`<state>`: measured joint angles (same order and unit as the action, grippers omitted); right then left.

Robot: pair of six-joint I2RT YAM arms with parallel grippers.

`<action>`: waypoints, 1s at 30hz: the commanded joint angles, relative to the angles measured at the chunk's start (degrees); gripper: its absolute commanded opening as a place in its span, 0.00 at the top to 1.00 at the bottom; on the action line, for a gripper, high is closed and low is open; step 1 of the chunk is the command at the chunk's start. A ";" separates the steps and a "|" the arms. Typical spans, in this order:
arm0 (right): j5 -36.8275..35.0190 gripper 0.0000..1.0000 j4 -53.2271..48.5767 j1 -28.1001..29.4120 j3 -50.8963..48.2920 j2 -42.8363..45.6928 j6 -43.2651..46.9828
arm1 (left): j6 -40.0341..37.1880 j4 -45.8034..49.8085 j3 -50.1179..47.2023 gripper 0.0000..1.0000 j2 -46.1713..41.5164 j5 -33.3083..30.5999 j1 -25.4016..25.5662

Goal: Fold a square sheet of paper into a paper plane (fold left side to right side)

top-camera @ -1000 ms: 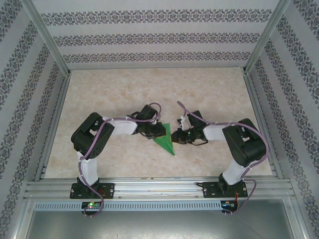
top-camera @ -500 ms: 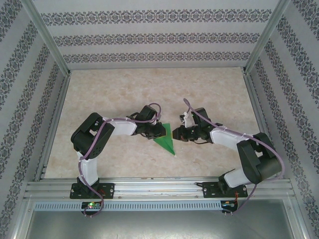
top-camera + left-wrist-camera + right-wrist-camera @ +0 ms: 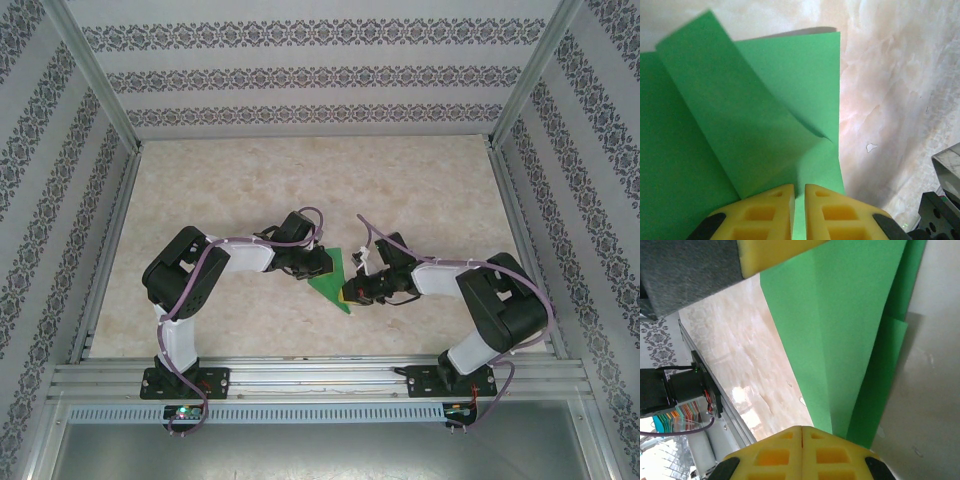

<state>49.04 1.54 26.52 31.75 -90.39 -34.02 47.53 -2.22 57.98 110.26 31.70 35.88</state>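
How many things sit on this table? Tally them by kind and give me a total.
green paper, partly folded: 1
Robot arms: 2 (left arm, right arm)
Total: 3

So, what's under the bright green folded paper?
Around the bright green folded paper, beige marbled tabletop shows; in the left wrist view a raised flap lies over its lower layer. Whatever is directly beneath is covered.
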 commanded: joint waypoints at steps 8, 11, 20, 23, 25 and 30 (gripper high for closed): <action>-0.29 1.00 1.19 1.56 -2.01 -1.54 -0.08 | -0.77 4.04 -2.15 0.85 2.42 -2.35 -0.19; -0.98 1.00 0.93 1.69 -2.37 -1.46 0.01 | -0.77 4.12 -2.13 0.85 2.48 -2.43 -0.25; -1.01 1.00 0.57 2.20 -2.48 -2.04 0.27 | -0.72 4.23 -2.22 0.84 2.33 -2.47 -0.33; -1.18 1.00 0.57 2.30 -2.57 -2.59 0.42 | -0.68 4.12 -2.26 0.85 2.49 -2.47 -0.41; -1.47 1.00 0.49 2.33 -2.57 -2.99 0.45 | -0.66 4.20 -2.33 0.85 2.42 -2.50 -0.52; -2.68 1.00 -0.26 2.39 -2.65 -3.40 0.59 | -0.68 4.17 -2.36 0.85 2.33 -2.56 -0.62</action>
<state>48.27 3.05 28.29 30.20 -92.79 -34.20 47.55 -2.22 57.98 110.26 31.73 35.81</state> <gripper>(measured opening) 0.057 0.155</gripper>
